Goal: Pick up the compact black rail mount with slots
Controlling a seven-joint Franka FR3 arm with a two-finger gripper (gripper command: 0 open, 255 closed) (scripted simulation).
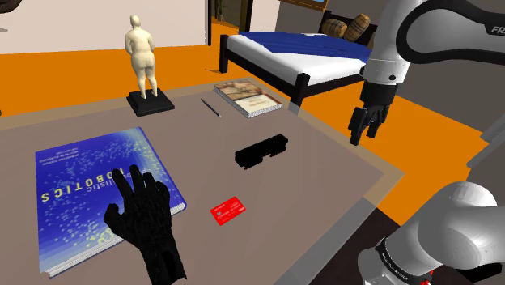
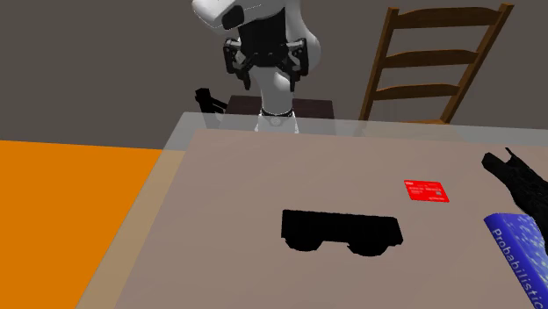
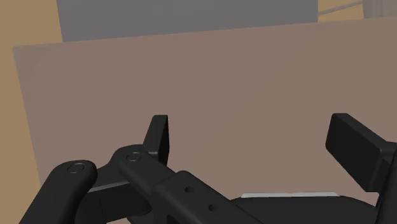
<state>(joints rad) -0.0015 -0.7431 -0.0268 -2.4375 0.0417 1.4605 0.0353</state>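
The black rail mount [image 1: 260, 151] is a short slotted bar lying flat near the middle of the brown table [image 1: 324, 190]. In the second exterior view the rail mount [image 2: 342, 231] lies on the tabletop, in front of the arm's base. My gripper [image 1: 364, 136] hangs above the table's corner toward the shoulder view's right, well above and to the right of the mount. In the wrist view the gripper [image 3: 257, 143] is open, with bare tabletop between its fingers [image 3: 159, 133].
A red card [image 1: 227, 211] lies nearer than the mount. A black glove [image 1: 146, 223] rests partly on a blue book [image 1: 89, 194]. Farther back stand a figurine [image 1: 144, 61], a pen [image 1: 211, 108] and a small book [image 1: 248, 97]. Beyond the table are a bed [image 1: 299, 53] and a chair [image 2: 439, 61].
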